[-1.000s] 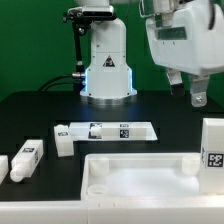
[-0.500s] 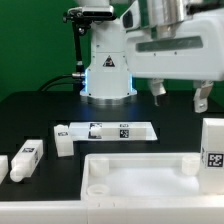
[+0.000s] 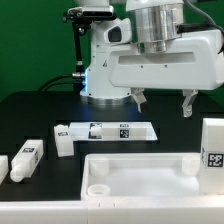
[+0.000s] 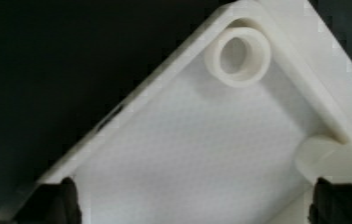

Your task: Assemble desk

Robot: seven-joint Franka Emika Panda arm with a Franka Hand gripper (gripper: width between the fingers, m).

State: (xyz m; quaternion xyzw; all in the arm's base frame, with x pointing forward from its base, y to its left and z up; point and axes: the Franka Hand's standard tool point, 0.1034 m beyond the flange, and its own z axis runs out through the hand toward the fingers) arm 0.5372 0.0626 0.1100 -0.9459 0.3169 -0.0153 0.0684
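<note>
Exterior view across the table (image 3: 40, 110); wrist view close above shared tabletop panel (image 4: 191, 140).

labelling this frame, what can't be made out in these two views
Exterior view: tabletop panel front cut off by the bottom edge.
Exterior view: leg at its right cut by the frame edge.
Exterior view: marker board tags too small to read.
Wrist view: only part of the second socket shows; fingertips blurred.

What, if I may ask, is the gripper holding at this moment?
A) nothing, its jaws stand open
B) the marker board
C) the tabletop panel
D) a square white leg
A: the gripper hangs in the air with its jaws wide apart and nothing between them. The wrist view shows only the tabletop panel and its sockets lying below.
</note>
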